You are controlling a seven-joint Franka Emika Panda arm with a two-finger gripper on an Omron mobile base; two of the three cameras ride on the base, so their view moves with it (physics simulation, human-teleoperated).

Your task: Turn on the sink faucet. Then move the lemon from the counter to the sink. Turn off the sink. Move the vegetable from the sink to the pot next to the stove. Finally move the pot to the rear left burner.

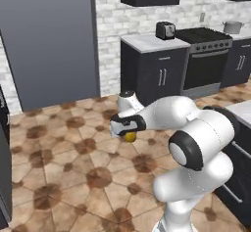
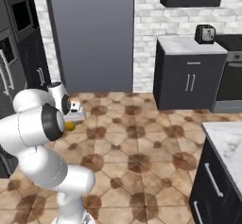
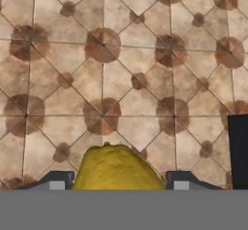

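below tool (image 3: pixel 115 185): open tiled floor (image 3: pixel 126 78) | obstacle: dark cabinet (image 3: pixel 238 151) at edge

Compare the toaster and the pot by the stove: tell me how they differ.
The toaster is dark and boxy; the pot is pale grey and round. The toaster stands on the counter left of the stove; the pot stands to the stove's right. Both are upright near the brick wall.

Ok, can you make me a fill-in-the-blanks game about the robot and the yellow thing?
1. The gripper holds a lemon whose colour is ____.
2. Under the lemon is the tiled ____.
3. The toaster stands on a counter beside the ____.
4. The pot sits to the ____ of the stove.

Missing words: yellow; floor; stove; right
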